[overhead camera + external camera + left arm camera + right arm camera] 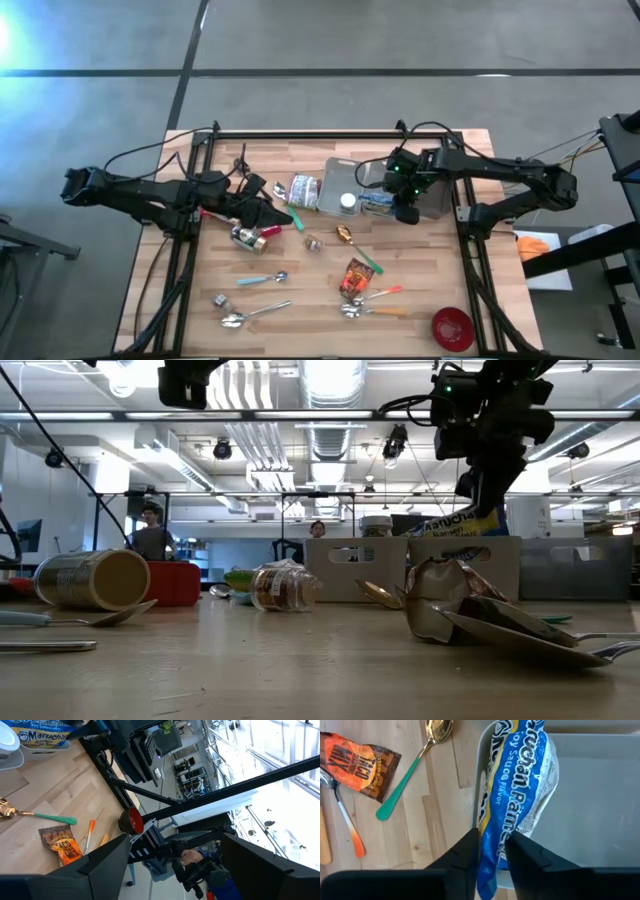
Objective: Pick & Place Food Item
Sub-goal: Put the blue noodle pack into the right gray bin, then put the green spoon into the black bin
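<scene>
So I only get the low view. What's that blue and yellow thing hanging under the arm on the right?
Observer: A ramen packet, pinched between the right gripper's fingers.
Operator: Anything under it?
Observer: A grey bin. The packet hangs right over its rim.
Operator: And the other arm?
Observer: The left gripper sits over the table beside a can, fingers open and empty.
</scene>
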You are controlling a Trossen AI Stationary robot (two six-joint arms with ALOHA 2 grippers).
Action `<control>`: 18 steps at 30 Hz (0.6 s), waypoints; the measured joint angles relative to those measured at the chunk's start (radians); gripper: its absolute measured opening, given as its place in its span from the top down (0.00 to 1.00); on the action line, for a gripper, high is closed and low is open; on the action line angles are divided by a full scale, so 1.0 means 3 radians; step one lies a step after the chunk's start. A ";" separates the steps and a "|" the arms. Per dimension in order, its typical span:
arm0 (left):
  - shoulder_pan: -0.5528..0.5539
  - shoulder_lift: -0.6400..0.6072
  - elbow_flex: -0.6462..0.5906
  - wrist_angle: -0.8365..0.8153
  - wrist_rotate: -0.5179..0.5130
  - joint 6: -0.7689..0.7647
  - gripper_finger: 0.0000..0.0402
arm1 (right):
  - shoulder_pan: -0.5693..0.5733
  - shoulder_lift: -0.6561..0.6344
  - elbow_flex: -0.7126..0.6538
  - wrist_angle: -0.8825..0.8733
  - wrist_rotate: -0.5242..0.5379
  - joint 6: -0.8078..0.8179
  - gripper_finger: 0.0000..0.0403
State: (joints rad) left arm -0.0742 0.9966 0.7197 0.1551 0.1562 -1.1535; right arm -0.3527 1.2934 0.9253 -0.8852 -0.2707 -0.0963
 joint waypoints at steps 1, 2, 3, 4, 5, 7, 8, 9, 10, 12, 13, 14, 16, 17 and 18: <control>0.0000 -0.0001 0.0000 0.0000 0.0000 0.0000 0.21 | 0.0000 0.0000 0.0000 0.0000 0.0000 0.0004 0.75; 0.0000 0.0000 0.0000 0.0000 0.0000 0.0000 0.21 | 0.0000 0.0000 0.0000 0.0000 0.0000 0.0014 0.72; 0.0000 0.0000 0.0000 0.0000 0.0000 0.0000 0.21 | 0.0000 0.0000 0.0000 0.0000 0.0000 0.0029 0.70; 0.0000 0.0000 0.0000 0.0000 0.0000 0.0000 0.21 | 0.0000 0.0000 0.0000 0.0000 0.0000 0.0038 0.68; 0.0000 0.0000 0.0000 0.0000 0.0000 0.0000 0.21 | 0.0000 0.0000 0.0000 0.0000 0.0000 0.0038 0.65; 0.0000 -0.0001 0.0000 0.0000 0.0000 0.0000 0.21 | 0.0000 0.0000 0.0000 0.0000 0.0000 0.0039 0.60; 0.0000 0.0000 0.0000 0.0000 0.0001 0.0000 0.21 | 0.0000 0.0000 0.0000 0.0000 0.0000 0.0050 0.58; 0.0000 0.0000 0.0000 0.0000 0.0001 -0.0001 0.21 | 0.0000 0.0000 0.0000 -0.0002 0.0001 0.0078 0.55; 0.0000 0.0000 0.0000 0.0000 0.0001 0.0000 0.21 | 0.0000 0.0000 0.0004 -0.0004 0.0001 0.0120 0.53; 0.0000 0.0000 0.0000 0.0000 0.0000 -0.0001 0.21 | 0.0000 0.0000 0.0026 -0.0024 0.0005 0.0222 0.49; 0.0000 -0.0001 0.0000 0.0000 0.0001 -0.0001 0.21 | 0.0000 0.0000 0.0048 -0.0063 0.0021 0.0272 0.48; 0.0000 -0.0001 0.0000 0.0000 0.0001 -0.0001 0.21 | 0.0000 0.0000 0.0075 -0.0109 0.0031 0.0310 0.47; 0.0000 0.0000 0.0000 -0.0004 0.0001 -0.0001 0.21 | -0.0001 0.0000 0.0141 -0.0203 0.0035 0.0353 0.45; 0.0000 -0.0001 0.0000 -0.0012 0.0001 -0.0001 0.21 | -0.0001 0.0000 0.0183 -0.0252 0.0044 0.0380 0.45; 0.0000 -0.0001 0.0000 -0.0020 0.0001 0.0000 0.21 | 0.0000 0.0000 0.0227 -0.0305 0.0058 0.0417 0.45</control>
State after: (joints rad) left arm -0.0742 0.9964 0.7197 0.1491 0.1566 -1.1536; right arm -0.3527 1.2934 0.9934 -0.9768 -0.2533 0.0288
